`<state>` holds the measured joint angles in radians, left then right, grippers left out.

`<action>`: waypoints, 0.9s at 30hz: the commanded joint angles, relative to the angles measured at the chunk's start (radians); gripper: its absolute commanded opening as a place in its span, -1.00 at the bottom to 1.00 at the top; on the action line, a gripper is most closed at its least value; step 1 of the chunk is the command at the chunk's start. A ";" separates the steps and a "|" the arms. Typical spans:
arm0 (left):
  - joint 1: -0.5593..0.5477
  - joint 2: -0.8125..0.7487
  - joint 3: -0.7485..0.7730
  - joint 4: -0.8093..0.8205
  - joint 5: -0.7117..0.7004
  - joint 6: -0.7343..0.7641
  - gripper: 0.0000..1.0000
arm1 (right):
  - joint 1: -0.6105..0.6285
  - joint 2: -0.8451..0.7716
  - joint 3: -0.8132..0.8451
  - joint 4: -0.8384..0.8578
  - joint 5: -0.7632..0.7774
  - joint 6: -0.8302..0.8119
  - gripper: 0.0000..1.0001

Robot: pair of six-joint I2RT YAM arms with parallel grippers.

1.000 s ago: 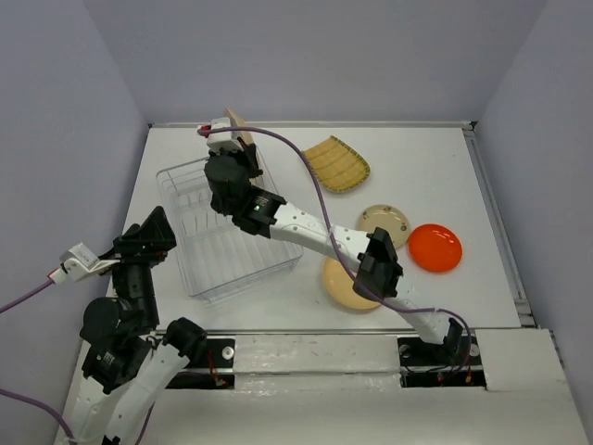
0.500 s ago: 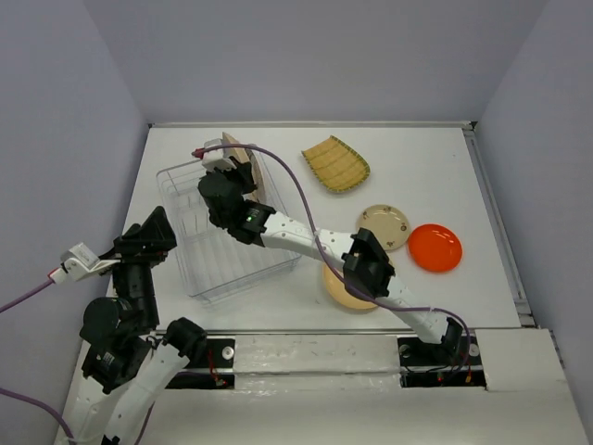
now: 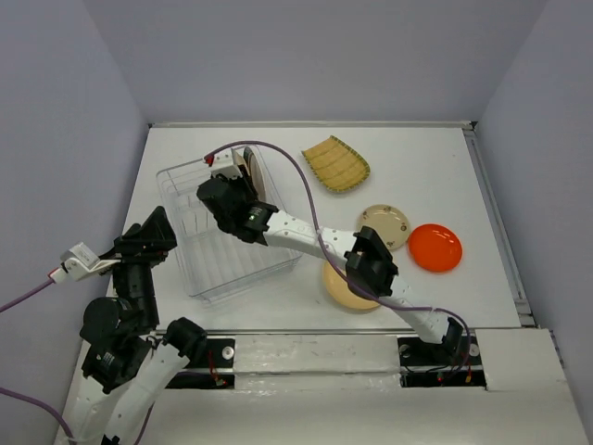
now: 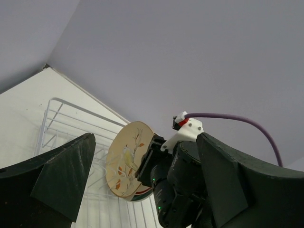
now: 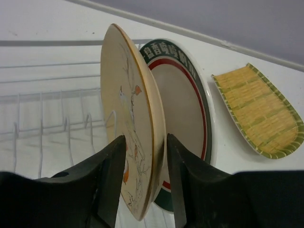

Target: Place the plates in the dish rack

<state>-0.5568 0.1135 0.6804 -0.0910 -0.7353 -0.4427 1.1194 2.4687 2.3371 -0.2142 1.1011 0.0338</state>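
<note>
At the dish rack (image 3: 227, 264), right end effector (image 5: 143, 159) is open around upright tan plate (image 5: 126, 109).

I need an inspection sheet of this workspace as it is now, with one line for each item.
Surface: white table, no spills seen.
Job's things: dish rack holds rimmed white plate upright; bird plate on edge beside it; yellow plate, small tan plate, orange plate, large tan plate lie on the table.
Clutter: nothing seen.
Grippers: right gripper open around bird plate; left gripper open, empty.
Cables: purple cable loops over right arm; second cable by left arm.
Surroundings: plain grey walls.
</note>
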 commanded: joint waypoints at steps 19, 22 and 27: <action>-0.005 0.040 -0.008 0.056 0.014 0.012 0.98 | -0.240 -0.835 -0.933 -0.162 -0.983 0.322 0.43; -0.003 0.048 -0.008 0.057 0.017 0.013 0.98 | -0.253 -0.814 -0.952 -0.171 -1.070 0.292 0.40; -0.003 0.057 -0.008 0.057 0.020 0.021 0.98 | -0.262 -0.708 -0.908 -0.180 -1.092 0.253 0.19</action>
<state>-0.5571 0.1436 0.6800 -0.0891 -0.7063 -0.4385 0.8654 1.7309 1.3922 -0.3923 0.0837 0.3321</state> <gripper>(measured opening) 0.990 0.650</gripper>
